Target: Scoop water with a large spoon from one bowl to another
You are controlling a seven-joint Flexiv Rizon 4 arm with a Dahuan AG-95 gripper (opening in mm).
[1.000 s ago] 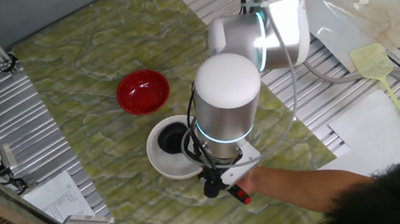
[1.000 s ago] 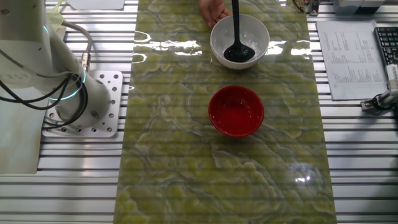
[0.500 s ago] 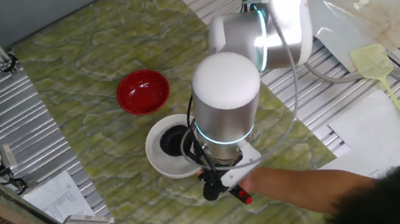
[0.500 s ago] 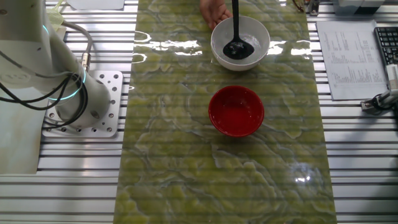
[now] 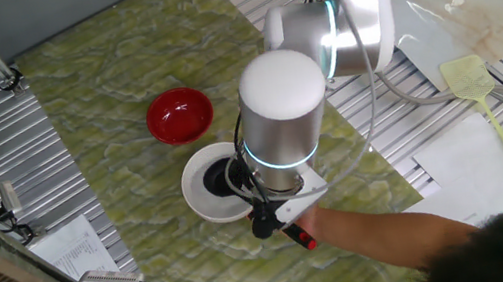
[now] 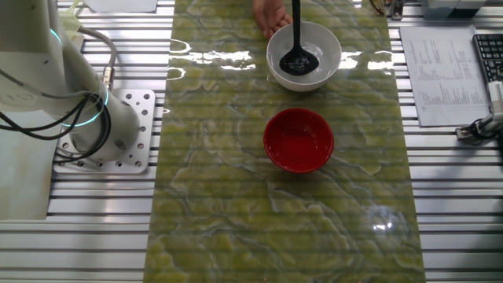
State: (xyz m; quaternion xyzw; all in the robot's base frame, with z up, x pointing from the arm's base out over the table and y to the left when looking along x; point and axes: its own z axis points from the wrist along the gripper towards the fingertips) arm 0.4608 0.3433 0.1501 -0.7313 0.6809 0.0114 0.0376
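Observation:
The large spoon, a black ladle, stands nearly upright with its scoop point(image 6: 299, 60) inside the white bowl point(image 6: 273, 45) at the far end of the mat. Its thin handle point(image 6: 296, 20) runs up out of that view. In one fixed view the arm's wrist hangs over the white bowl point(image 5: 192, 199); the scoop point(image 5: 217, 178) shows dark inside it. The gripper point(image 5: 265, 224) sits under the wrist, shut on the spoon's handle, whose red tip point(image 5: 304, 242) sticks out beside it. The glossy red bowl point(image 5: 157, 117) point(image 6: 272, 149) stands apart, a little way from the white bowl.
A person's arm point(image 5: 379, 244) reaches in next to the white bowl, and a hand point(image 6: 270, 14) rests beside its rim. A yellow fly swatter point(image 5: 470, 78) lies at the right. Papers point(image 6: 440, 75) and the robot base point(image 6: 86, 118) flank the green mat point(image 6: 236, 212).
The ladle's scoop has lifted and shifted slightly within the white bowl. The wrist has risen a little. Both bowls stay put.

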